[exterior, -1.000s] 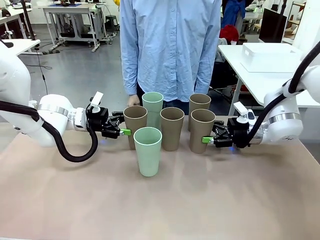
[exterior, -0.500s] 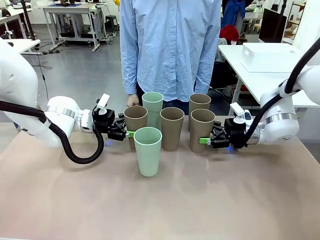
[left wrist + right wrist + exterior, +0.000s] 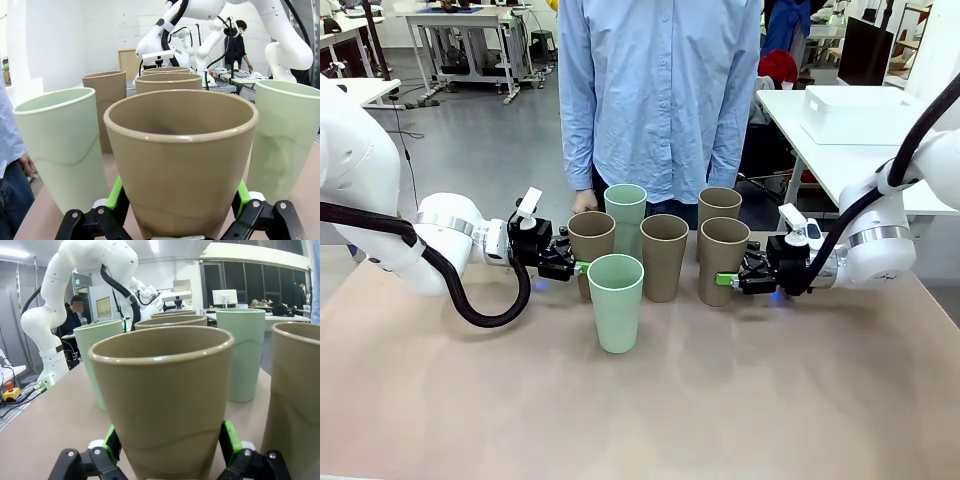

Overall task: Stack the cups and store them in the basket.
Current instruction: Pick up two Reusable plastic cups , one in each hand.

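Front view shows the cups (image 3: 616,300) upright, clustered on the worktop (image 3: 770,400), with the left pincer (image 3: 576,266) flanking the left tan cup (image 3: 590,238) and the right pincer (image 3: 725,280) flanking the right tan cup (image 3: 725,250) low down, probably for lifting and stacking; whether either is clenched I cannot tell.

In the front view the left tan cup (image 3: 590,238) hides the far finger of the left gripper (image 3: 580,267), and the right tan cup (image 3: 724,258) hides that of the right gripper (image 3: 722,278). The near mint cup (image 3: 616,302) covers the left tan cup's lower right side. The rear mint cup (image 3: 625,205) and rear tan cup (image 3: 719,203) are hidden below their upper parts. The person (image 3: 660,90) is cut off by the top edge. In each wrist view the nearest cup's base runs off the bottom edge, and whether the pads (image 3: 115,192) press it cannot be told
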Robot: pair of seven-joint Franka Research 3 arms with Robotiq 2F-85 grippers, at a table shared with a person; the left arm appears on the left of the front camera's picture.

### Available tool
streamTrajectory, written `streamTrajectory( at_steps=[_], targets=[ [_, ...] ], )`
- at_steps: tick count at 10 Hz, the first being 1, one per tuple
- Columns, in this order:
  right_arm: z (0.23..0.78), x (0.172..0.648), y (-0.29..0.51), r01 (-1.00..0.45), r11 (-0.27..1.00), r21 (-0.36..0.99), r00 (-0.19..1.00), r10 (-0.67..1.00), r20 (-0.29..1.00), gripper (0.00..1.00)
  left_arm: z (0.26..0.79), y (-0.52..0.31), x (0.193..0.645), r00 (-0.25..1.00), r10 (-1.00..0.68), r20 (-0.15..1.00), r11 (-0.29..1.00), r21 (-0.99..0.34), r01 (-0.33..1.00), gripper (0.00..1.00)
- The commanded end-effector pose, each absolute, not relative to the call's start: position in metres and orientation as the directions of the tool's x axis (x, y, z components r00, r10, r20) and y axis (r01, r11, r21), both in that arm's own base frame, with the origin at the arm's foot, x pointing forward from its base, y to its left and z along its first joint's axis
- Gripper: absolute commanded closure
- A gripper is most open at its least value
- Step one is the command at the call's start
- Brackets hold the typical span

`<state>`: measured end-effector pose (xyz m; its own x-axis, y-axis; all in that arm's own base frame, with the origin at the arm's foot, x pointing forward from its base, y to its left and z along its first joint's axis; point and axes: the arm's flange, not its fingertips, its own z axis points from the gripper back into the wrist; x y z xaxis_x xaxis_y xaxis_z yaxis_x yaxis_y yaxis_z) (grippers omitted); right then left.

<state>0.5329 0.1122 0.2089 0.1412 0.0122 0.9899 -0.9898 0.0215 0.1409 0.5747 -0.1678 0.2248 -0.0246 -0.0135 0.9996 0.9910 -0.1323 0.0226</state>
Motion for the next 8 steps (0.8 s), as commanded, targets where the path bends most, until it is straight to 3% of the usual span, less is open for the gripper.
streamTrajectory(
  at_steps=[1, 6, 7, 8],
  targets=[
    [0.2183, 0.535, 0.1182, -0.983, 0.05, 0.174, 0.174, -0.001, 0.985, 0.0, 0.2273, -0.1721, 0.5797, -0.004, 0.028, 1.0, -0.126, 0.007, 0.992, 0.0],
    [0.2238, 0.5334, 0.1163, -0.979, 0.043, 0.198, 0.198, -0.003, 0.98, 0.0, 0.2291, -0.171, 0.578, -0.002, 0.035, 0.999, -0.14, 0.007, 0.99, 0.0],
    [0.2239, 0.5335, 0.116, -0.98, 0.03, 0.197, 0.198, 0.005, 0.98, 0.2, 0.2291, -0.1708, 0.5779, -0.01, 0.033, 0.999, -0.142, 0.015, 0.99, 0.19],
    [0.2242, 0.5332, 0.1155, -0.98, 0.022, 0.2, 0.2, 0.008, 0.98, 0.2, 0.2292, -0.1707, 0.5774, -0.008, 0.035, 0.999, -0.142, 0.013, 0.99, 0.19]
  ],
)
